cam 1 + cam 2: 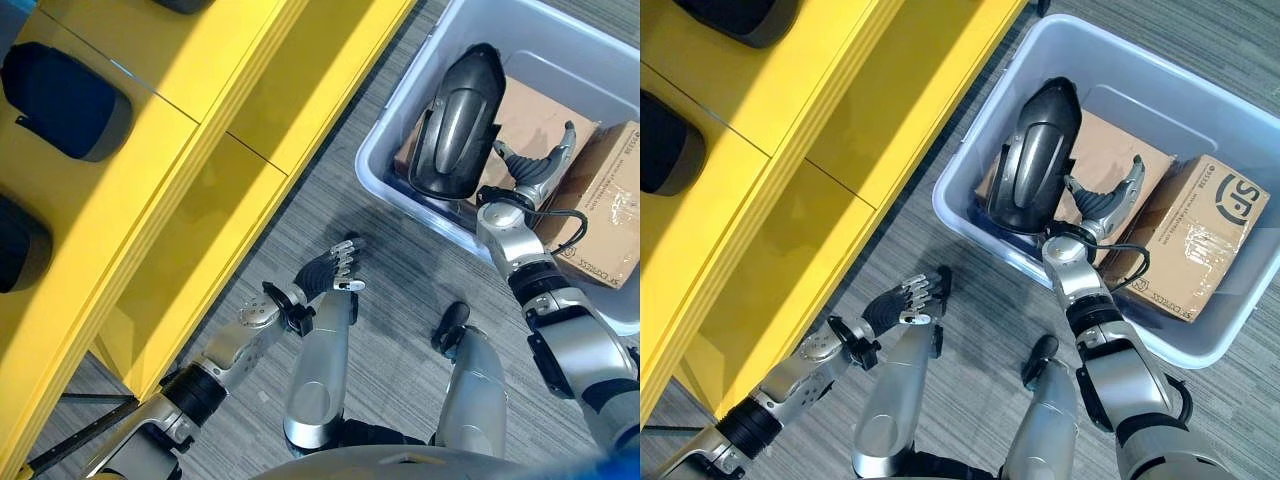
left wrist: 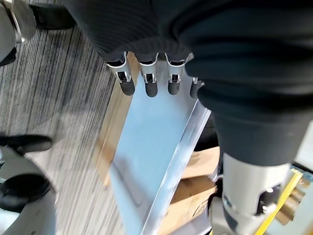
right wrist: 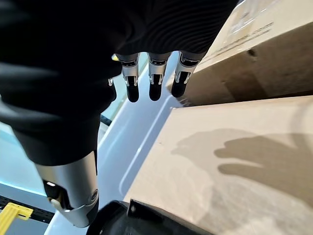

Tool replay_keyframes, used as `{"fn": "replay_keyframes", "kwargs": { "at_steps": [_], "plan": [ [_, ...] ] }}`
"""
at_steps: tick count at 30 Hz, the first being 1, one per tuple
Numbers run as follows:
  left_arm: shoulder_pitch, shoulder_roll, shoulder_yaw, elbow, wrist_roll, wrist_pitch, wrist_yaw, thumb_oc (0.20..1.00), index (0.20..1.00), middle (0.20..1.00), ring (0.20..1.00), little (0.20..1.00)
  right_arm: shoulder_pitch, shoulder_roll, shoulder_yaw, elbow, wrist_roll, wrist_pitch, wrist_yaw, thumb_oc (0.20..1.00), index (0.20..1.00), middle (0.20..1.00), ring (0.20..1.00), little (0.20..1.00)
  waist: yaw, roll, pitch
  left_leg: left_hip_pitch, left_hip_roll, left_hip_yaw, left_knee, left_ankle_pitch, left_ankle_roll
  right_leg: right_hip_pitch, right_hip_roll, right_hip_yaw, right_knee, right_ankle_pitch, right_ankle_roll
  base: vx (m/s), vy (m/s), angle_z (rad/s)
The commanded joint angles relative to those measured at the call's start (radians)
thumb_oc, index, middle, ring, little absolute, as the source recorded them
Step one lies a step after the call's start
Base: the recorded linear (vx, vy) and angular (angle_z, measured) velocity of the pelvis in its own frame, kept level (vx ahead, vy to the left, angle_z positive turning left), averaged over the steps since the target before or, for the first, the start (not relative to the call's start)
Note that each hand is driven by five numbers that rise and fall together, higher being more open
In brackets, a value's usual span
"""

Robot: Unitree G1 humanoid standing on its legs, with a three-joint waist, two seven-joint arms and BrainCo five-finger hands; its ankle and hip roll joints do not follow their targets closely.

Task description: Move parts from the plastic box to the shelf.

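A pale blue plastic box (image 1: 385, 140) stands on the floor at the upper right. A glossy dark curved part (image 1: 455, 115) leans upright in it, against its near wall. My right hand (image 1: 537, 165) is inside the box just right of that part, over brown cardboard (image 3: 220, 161). Its fingers (image 3: 154, 81) are straight and spread and hold nothing. My left hand (image 1: 330, 272) hangs open low over the floor, between the yellow shelf (image 1: 200, 130) and the box. The left hand's fingers (image 2: 146, 81) are straight too.
Two dark rounded parts (image 1: 65, 100) (image 1: 20, 245) lie on the shelf at the far left. A taped cardboard carton (image 1: 1195, 235) fills the box's right side. Grey striped carpet (image 1: 300, 200) runs between shelf and box.
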Motion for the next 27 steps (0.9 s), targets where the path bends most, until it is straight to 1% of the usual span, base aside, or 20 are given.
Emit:
{"fn": "replay_keyframes", "kwargs": {
  "at_steps": [1,2,3,4,5,6,8,9,11,12,13,16,17,19,21,22,24,25,26,27],
  "plan": [
    [0.013,0.016,0.055,-0.103,0.071,-0.167,0.22,1.0,1.0,1.0,1.0,1.0,-0.018,-0.036,-0.023,-0.065,-0.054,-0.085,-0.015,1.0,1.0,1.0,1.0,1.0,0.033,0.04,-0.02,0.067,-0.071,0.042,-0.049,-0.078,0.082,-0.01,0.078,-0.035,0.04,0.055,-0.041,0.0,-0.055,0.0],
    [0.024,0.025,0.091,-0.107,0.104,-0.232,0.288,1.0,1.0,1.0,1.0,1.0,0.007,-0.026,-0.02,-0.09,-0.067,-0.09,-0.022,1.0,1.0,1.0,1.0,1.0,0.036,0.042,-0.02,0.074,-0.076,0.037,-0.052,-0.079,0.082,-0.004,0.077,-0.034,0.037,0.056,-0.039,0.0,-0.069,0.01],
    [0.034,0.028,0.117,-0.114,0.104,-0.242,0.283,1.0,1.0,1.0,1.0,1.0,0.02,-0.024,-0.02,-0.103,-0.07,-0.089,-0.019,1.0,1.0,1.0,1.0,1.0,0.037,0.04,-0.02,0.078,-0.077,0.034,-0.054,-0.079,0.081,0.001,0.075,-0.037,0.034,0.055,-0.039,0.0,-0.133,0.02],
    [0.076,0.03,0.209,-0.138,0.153,-0.296,0.292,1.0,1.0,1.0,1.0,1.0,0.082,-0.015,-0.025,-0.158,-0.101,-0.076,0.005,1.0,1.0,1.0,1.0,1.0,0.044,0.037,-0.02,0.093,-0.08,0.03,-0.059,-0.081,0.079,0.023,0.069,-0.048,0.016,0.056,-0.039,0.0,-0.106,0.01],
    [0.083,0.031,0.223,-0.144,0.153,-0.309,0.292,1.0,1.0,1.0,1.0,1.0,0.095,-0.013,-0.026,-0.167,-0.106,-0.075,0.007,1.0,1.0,1.0,1.0,1.0,0.044,0.036,-0.02,0.096,-0.08,0.028,-0.06,-0.081,0.079,0.026,0.068,-0.05,0.014,0.057,-0.039,0.0,-0.118,0.01],
    [0.105,0.027,0.262,-0.162,0.158,-0.336,0.297,1.0,1.0,1.0,1.0,1.0,0.13,-0.007,-0.022,-0.188,-0.114,-0.072,0.011,1.0,1.0,1.0,1.0,1.0,0.047,0.034,-0.02,0.106,-0.082,0.026,-0.06,-0.083,0.078,0.035,0.064,-0.054,0.01,0.058,-0.039,0.01,-0.071,0.01],
    [0.133,0.026,0.309,-0.182,0.204,-0.396,0.307,1.0,1.0,1.0,1.0,1.0,0.184,0.007,-0.018,-0.216,-0.125,-0.073,0.015,1.0,1.0,1.0,1.0,1.0,0.046,0.028,-0.02,0.119,-0.083,0.022,-0.059,-0.088,0.077,0.051,0.06,-0.06,0.002,0.059,-0.039,0.01,-0.085,0.05],
    [0.142,0.027,0.327,-0.196,0.238,-0.434,0.325,1.0,1.0,1.0,1.0,1.0,0.204,0.012,-0.013,-0.224,-0.13,-0.074,0.018,1.0,1.0,1.0,1.0,1.0,0.046,0.025,-0.02,0.124,-0.083,0.021,-0.059,-0.09,0.076,0.057,0.058,-0.062,-0.002,0.059,-0.039,0.01,-0.089,0.08],
    [0.162,0.027,0.36,-0.223,0.327,-0.494,0.395,1.0,1.0,1.0,1.0,1.0,0.256,0.026,-0.004,-0.248,-0.139,-0.072,0.022,1.0,1.0,1.0,1.0,1.0,0.042,0.017,-0.02,0.139,-0.081,0.02,-0.058,-0.094,0.075,0.071,0.057,-0.062,-0.009,0.061,-0.039,0.01,-0.088,0.06],
    [0.169,0.028,0.376,-0.253,0.352,-0.54,0.425,1.0,1.0,1.0,1.0,1.0,0.317,0.037,0.018,-0.274,-0.121,-0.065,0.016,1.0,1.0,1.0,1.0,1.0,0.034,0.008,-0.02,0.155,-0.078,0.024,-0.059,-0.098,0.073,0.087,0.054,-0.06,-0.021,0.065,-0.035,0.01,-0.092,0.01],
    [0.165,0.024,0.376,-0.268,0.343,-0.572,0.416,1.0,1.0,1.0,1.0,1.0,0.347,0.047,0.031,-0.272,-0.103,-0.075,-0.004,1.0,1.0,1.0,1.0,1.0,0.026,0.002,-0.02,0.169,-0.074,0.031,-0.061,-0.1,0.071,0.103,0.05,-0.059,-0.039,0.072,-0.03,0.02,-0.082,-0.03],
    [0.147,0.019,0.364,-0.278,0.359,-0.587,0.379,1.0,1.0,1.0,1.0,1.0,0.349,0.057,0.033,-0.246,-0.09,-0.099,-0.016,1.0,1.0,1.0,1.0,1.0,0.018,-0.002,-0.02,0.183,-0.068,0.041,-0.064,-0.101,0.07,0.114,0.048,-0.054,-0.045,0.079,-0.026,0.01,-0.023,-0.02],
    [0.13,0.017,0.345,-0.289,0.35,-0.591,0.345,1.0,1.0,1.0,1.0,1.0,0.342,0.06,0.032,-0.233,-0.096,-0.115,-0.019,1.0,1.0,1.0,1.0,1.0,0.012,-0.004,-0.02,0.189,-0.065,0.045,-0.066,-0.101,0.069,0.118,0.05,-0.051,-0.047,0.08,-0.027,0.0,-0.019,-0.05],
    [0.111,0.016,0.324,-0.303,0.323,-0.588,0.313,1.0,1.0,1.0,1.0,1.0,0.34,0.061,0.029,-0.231,-0.101,-0.13,-0.016,1.0,1.0,1.0,1.0,1.0,0.006,-0.006,-0.02,0.196,-0.064,0.047,-0.067,-0.1,0.067,0.124,0.052,-0.048,-0.049,0.081,-0.028,0.0,-0.011,-0.05],
    [0.065,0.003,0.266,-0.321,0.302,-0.551,0.22,1.0,1.0,1.0,1.0,1.0,0.339,0.064,0.034,-0.256,-0.125,-0.146,-0.004,1.0,1.0,1.0,1.0,1.0,-0.016,-0.012,-0.02,0.209,-0.059,0.058,-0.071,-0.099,0.066,0.13,0.061,-0.032,-0.059,0.089,-0.028,0.0,-0.006,-0.16],
    [0.053,-0.003,0.248,-0.33,0.282,-0.51,0.188,1.0,1.0,1.0,1.0,1.0,0.343,0.06,0.037,-0.274,-0.128,-0.15,0.003,1.0,1.0,1.0,1.0,1.0,-0.024,-0.015,-0.02,0.21,-0.056,0.061,-0.072,-0.097,0.064,0.13,0.064,-0.029,-0.063,0.092,-0.028,-0.01,-0.003,-0.2],
    [0.034,-0.018,0.205,-0.327,0.272,-0.448,0.171,1.0,1.0,1.0,1.0,1.0,0.367,0.05,0.045,-0.334,-0.134,-0.145,0.022,1.0,1.0,1.0,1.0,1.0,-0.049,-0.024,-0.02,0.216,-0.049,0.074,-0.074,-0.098,0.062,0.127,0.074,-0.01,-0.073,0.099,-0.026,0.0,0.006,-0.12],
    [0.032,-0.019,0.2,-0.327,0.274,-0.444,0.167,1.0,1.0,1.0,1.0,1.0,0.371,0.048,0.046,-0.344,-0.135,-0.141,0.025,1.0,1.0,1.0,1.0,1.0,-0.052,-0.025,-0.02,0.216,-0.048,0.076,-0.073,-0.098,0.062,0.125,0.075,-0.008,-0.074,0.1,-0.025,-0.03,0.014,-0.16],
    [0.02,-0.023,0.177,-0.317,0.294,-0.424,0.165,1.0,1.0,1.0,1.0,1.0,0.388,0.036,0.052,-0.388,-0.144,-0.127,0.043,1.0,1.0,1.0,1.0,1.0,-0.069,-0.031,-0.02,0.211,-0.038,0.087,-0.075,-0.093,0.059,0.117,0.083,-0.001,-0.085,0.11,-0.025,-0.02,0.018,-0.26],
    [0.018,-0.025,0.169,-0.315,0.311,-0.418,0.168,1.0,1.0,1.0,1.0,1.0,0.402,0.029,0.053,-0.409,-0.147,-0.119,0.054,1.0,1.0,1.0,1.0,1.0,-0.076,-0.035,-0.02,0.214,-0.037,0.094,-0.073,-0.096,0.057,0.118,0.082,0.004,-0.087,0.108,-0.023,-0.04,0.039,-0.29]
  ]
}}
